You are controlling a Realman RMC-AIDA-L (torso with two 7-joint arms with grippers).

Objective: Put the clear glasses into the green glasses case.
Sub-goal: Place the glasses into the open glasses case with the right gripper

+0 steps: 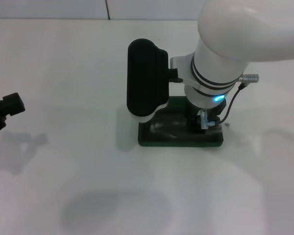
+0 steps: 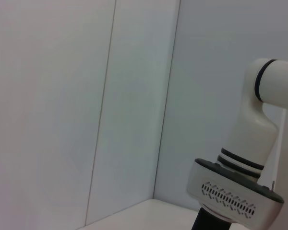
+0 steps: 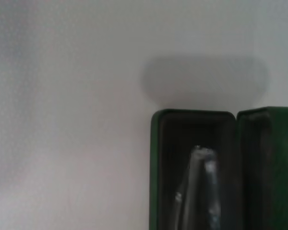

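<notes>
The green glasses case [image 1: 213, 142] lies open in the middle of the table. My right arm reaches down over it, and my right gripper [image 1: 200, 121] sits low over the right part of the case, mostly hidden under the wrist. The clear glasses [image 1: 162, 128] show faintly in the left part of the case. In the right wrist view the clear glasses [image 3: 201, 187] lie inside the dark-lined tray of the green glasses case [image 3: 155, 167], with the lid [image 3: 273, 158] beside it. My left gripper [image 1: 2, 110] is held well above the table, at the far left edge of the head view.
A white table [image 1: 63, 171] spreads around the case. The black housing [image 1: 146, 78] on my right wrist hangs over the case's left end. The left wrist view shows only pale wall panels [image 2: 86, 96] and a white arm segment [image 2: 249, 143].
</notes>
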